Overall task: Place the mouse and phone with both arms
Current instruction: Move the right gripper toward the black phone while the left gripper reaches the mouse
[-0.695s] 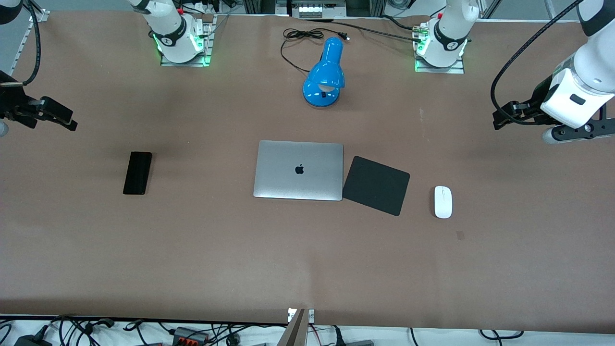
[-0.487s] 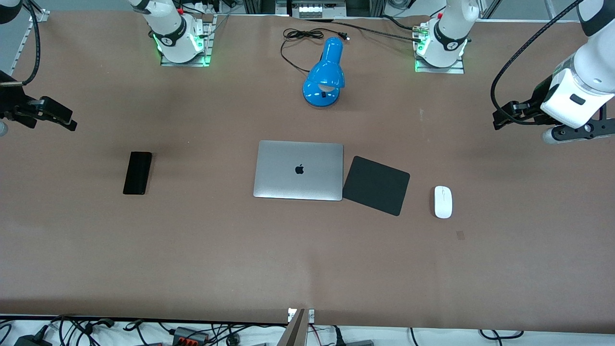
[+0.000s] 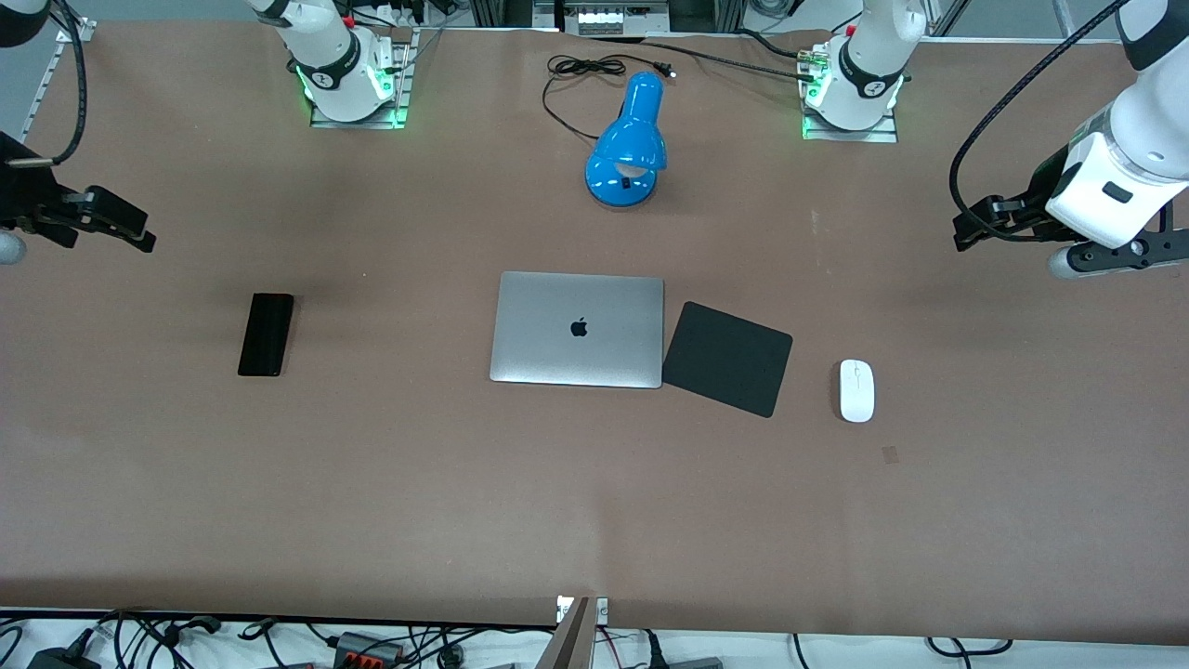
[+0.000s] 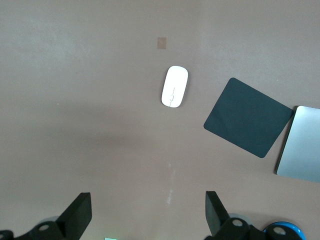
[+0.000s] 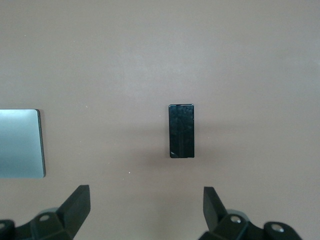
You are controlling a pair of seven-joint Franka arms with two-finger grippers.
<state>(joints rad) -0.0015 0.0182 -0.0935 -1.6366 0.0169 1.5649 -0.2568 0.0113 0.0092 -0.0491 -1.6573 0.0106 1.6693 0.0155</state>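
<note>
The black phone [image 3: 266, 334] lies flat on the brown table toward the right arm's end; it also shows in the right wrist view [image 5: 181, 131]. The white mouse [image 3: 856, 390] lies beside the black pad toward the left arm's end, and shows in the left wrist view [image 4: 174, 86]. My right gripper [image 3: 130, 228] hangs open and empty over bare table at its end, apart from the phone; its jaws [image 5: 145, 202] are wide apart. My left gripper [image 3: 973, 228] hangs open and empty over bare table at its end, apart from the mouse; its jaws [image 4: 146, 212] are wide apart.
A closed silver laptop [image 3: 578, 329] lies mid-table with a matte black square pad [image 3: 727, 358] touching its side. A blue desk lamp [image 3: 630, 139] with a black cable lies between the arm bases. A small dark patch [image 3: 890, 453] marks the table near the mouse.
My right gripper has shifted slightly, toward the phone. The left arm, phone and mouse have not moved.
</note>
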